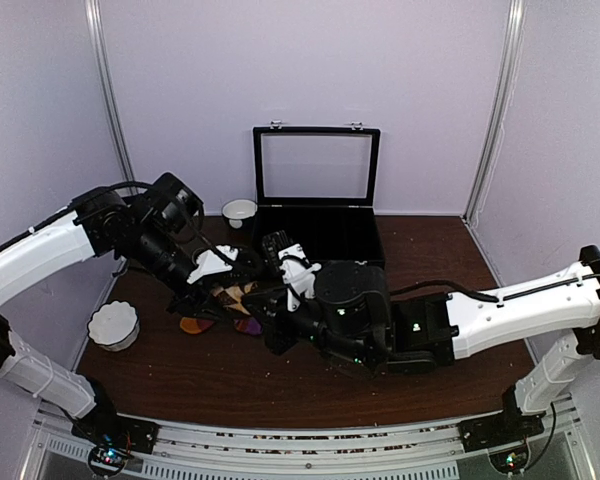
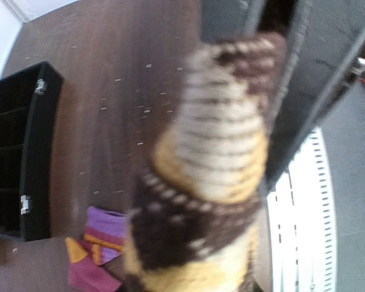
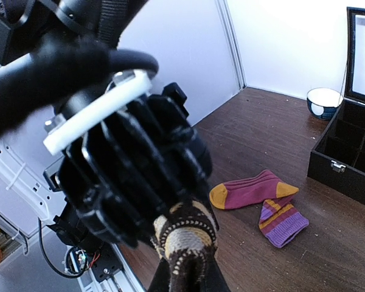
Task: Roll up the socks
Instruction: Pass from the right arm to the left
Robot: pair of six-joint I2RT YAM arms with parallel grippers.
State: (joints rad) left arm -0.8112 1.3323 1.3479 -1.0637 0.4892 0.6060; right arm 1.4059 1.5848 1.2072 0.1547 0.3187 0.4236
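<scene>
I hold the brown argyle sock (image 3: 184, 240) in the air, front-left of the black box (image 3: 353, 152), probably to roll it between both hands. My right gripper (image 3: 185, 278) is clamped on one end. My left gripper (image 2: 264, 42) straddles the other; can't tell if it pinches. The magenta socks (image 3: 252, 188) lie flat on the brown table (image 3: 328, 249) near the box. Pale walls.

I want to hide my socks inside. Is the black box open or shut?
Open. The lid stands up at the back, and the dividers inside the black box show.
</scene>
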